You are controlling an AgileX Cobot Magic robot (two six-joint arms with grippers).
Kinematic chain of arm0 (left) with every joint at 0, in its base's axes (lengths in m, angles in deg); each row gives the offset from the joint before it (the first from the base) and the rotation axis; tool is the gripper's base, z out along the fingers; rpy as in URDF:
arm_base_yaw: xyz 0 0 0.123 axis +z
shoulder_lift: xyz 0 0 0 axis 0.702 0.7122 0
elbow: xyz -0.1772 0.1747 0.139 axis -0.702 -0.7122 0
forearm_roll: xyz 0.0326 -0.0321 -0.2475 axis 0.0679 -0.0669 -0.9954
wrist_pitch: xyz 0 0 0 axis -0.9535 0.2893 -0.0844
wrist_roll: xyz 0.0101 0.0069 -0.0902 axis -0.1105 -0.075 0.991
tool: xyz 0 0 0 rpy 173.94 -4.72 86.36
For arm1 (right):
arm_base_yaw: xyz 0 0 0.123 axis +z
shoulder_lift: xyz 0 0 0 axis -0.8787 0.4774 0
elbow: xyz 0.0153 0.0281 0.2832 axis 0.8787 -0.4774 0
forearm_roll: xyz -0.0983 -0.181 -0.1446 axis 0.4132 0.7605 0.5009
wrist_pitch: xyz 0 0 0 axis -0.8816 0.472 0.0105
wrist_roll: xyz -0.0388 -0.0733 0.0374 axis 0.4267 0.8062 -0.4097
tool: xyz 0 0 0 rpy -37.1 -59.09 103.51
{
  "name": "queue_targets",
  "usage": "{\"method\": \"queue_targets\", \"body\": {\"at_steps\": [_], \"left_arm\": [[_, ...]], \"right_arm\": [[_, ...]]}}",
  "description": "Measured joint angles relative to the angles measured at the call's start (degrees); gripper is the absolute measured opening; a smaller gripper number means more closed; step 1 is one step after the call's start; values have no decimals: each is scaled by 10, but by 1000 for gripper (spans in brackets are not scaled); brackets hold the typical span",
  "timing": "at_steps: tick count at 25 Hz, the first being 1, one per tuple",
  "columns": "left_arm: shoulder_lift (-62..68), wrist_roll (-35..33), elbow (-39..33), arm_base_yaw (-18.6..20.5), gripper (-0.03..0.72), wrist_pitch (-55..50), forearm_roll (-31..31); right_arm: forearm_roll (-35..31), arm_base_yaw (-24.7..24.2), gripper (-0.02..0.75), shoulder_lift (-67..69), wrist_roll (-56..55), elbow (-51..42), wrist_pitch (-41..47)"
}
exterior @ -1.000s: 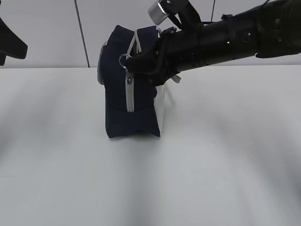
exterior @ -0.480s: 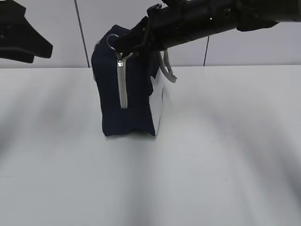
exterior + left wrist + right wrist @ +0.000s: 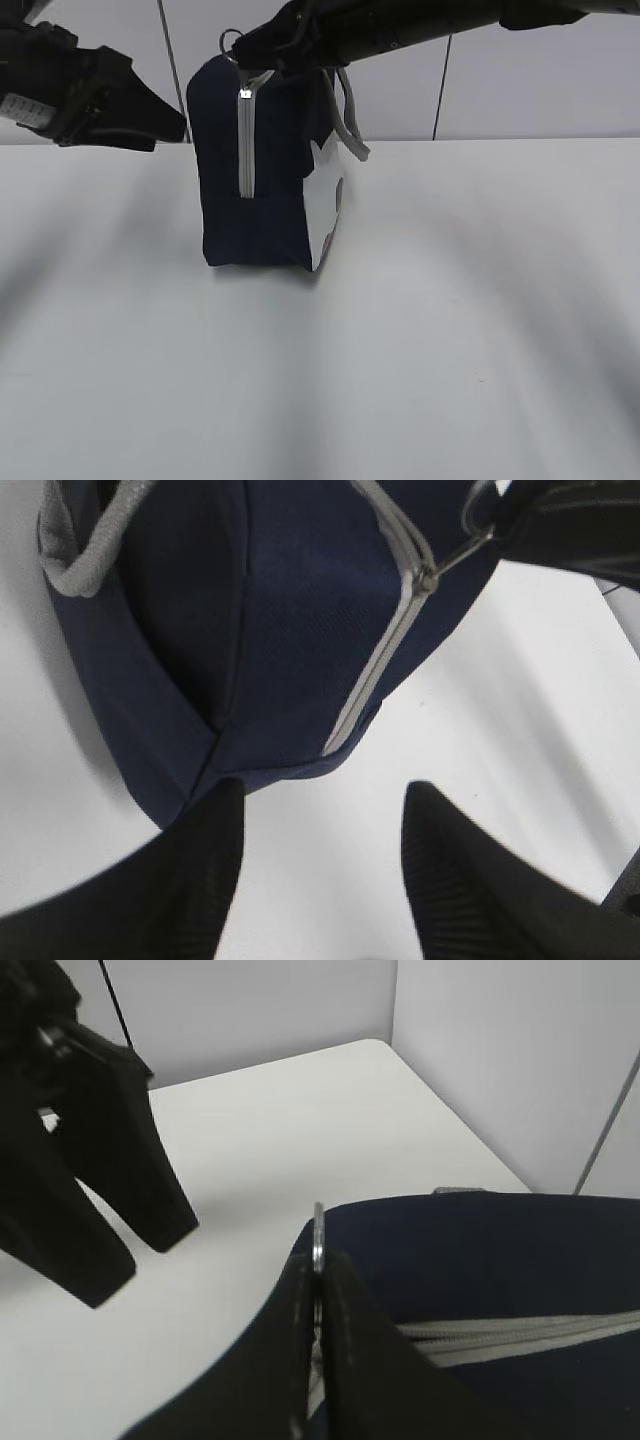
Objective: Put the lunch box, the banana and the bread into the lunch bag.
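Both arms are mostly matte black. The left gripper (image 3: pixel 320 870) has two tapering, flat-sided black fingers (image 3: pixel 470 880) with fine ribbing on the pads. The right gripper (image 3: pixel 318 1290) has slim, smooth black fingers, tapering toward the tips.

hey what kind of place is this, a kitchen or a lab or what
Most likely a robot test bench, not a kitchen: a bare white table against plain white wall panels, with only a navy lunch bag on it and two black robot arms, the right pincer clamped on the zipper ring.
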Motion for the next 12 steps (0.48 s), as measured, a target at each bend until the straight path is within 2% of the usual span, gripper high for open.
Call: {"method": "queue_targets", "body": {"at_steps": [7,12], "left_arm": [[55,-95,0,0,370,9,-82],[62,-136,0,0,370,10,-104]], "right_arm": [[0,-1,-16,3,-4,1,39],[0,-3,-16,4,-4,4,54]]}}
